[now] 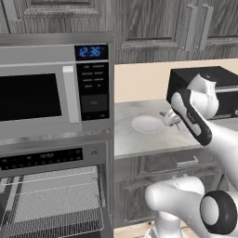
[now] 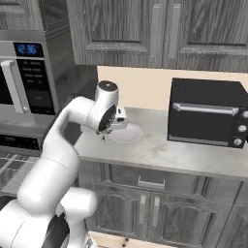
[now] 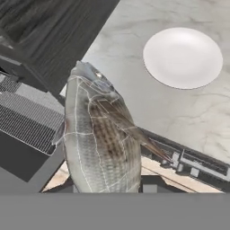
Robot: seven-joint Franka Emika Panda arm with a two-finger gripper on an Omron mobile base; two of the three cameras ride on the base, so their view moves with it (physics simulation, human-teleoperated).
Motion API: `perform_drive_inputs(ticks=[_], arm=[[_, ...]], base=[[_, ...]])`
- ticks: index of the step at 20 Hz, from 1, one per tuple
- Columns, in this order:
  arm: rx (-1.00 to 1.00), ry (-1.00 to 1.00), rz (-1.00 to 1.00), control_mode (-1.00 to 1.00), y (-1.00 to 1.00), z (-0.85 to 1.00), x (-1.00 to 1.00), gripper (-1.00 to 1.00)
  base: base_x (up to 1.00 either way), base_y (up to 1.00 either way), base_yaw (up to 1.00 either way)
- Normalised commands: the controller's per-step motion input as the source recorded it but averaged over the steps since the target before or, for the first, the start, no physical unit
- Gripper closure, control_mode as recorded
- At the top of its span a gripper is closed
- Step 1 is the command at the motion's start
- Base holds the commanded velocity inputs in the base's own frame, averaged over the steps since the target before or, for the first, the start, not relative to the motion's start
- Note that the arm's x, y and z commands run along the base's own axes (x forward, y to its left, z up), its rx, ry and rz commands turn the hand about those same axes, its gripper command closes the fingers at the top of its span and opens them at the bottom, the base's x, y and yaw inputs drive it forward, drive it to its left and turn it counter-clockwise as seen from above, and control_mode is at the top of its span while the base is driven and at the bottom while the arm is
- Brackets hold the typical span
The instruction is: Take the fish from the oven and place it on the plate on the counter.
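Note:
The fish [image 3: 101, 139], grey with a brownish back, hangs in the air close before the hand camera and hides the fingertips. My gripper [image 1: 170, 119] is shut on it. The gripper [image 2: 103, 135] hovers in the air out in front of the counter's front edge, still short of the white plate [image 1: 148, 124]. In the hand view the plate [image 3: 183, 57] lies bare on the marbled counter [image 3: 130, 58], up and to the right of the fish. The oven [image 1: 42, 158] stands open at the lower left, its wire rack [image 1: 56, 200] pulled out.
A black toaster oven [image 2: 208, 114] stands on the counter to the right of the plate. The steel microwave [image 1: 46, 93] with a blue clock sits above the oven. Wall cabinets [image 2: 145, 29] hang overhead. Dark drawers [image 2: 150, 184] lie under the counter.

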Motion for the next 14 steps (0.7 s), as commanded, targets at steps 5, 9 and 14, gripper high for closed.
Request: perform_drive_inputs(ticks=[5,9,14], arm=[[-0.08,0.03,0.00,-1.00,-0.02,-0.52,0.83,1.00],[0.00,0.00,0.00,-1.00,-0.05,-0.97,0.42,1.00],[0.00,0.00,0.00,-1.00,0.00,-0.84,0.89,1.00]], base=[[0.00,0.00,0.00],[0.00,0.00,0.00],[0.00,0.00,0.00]])
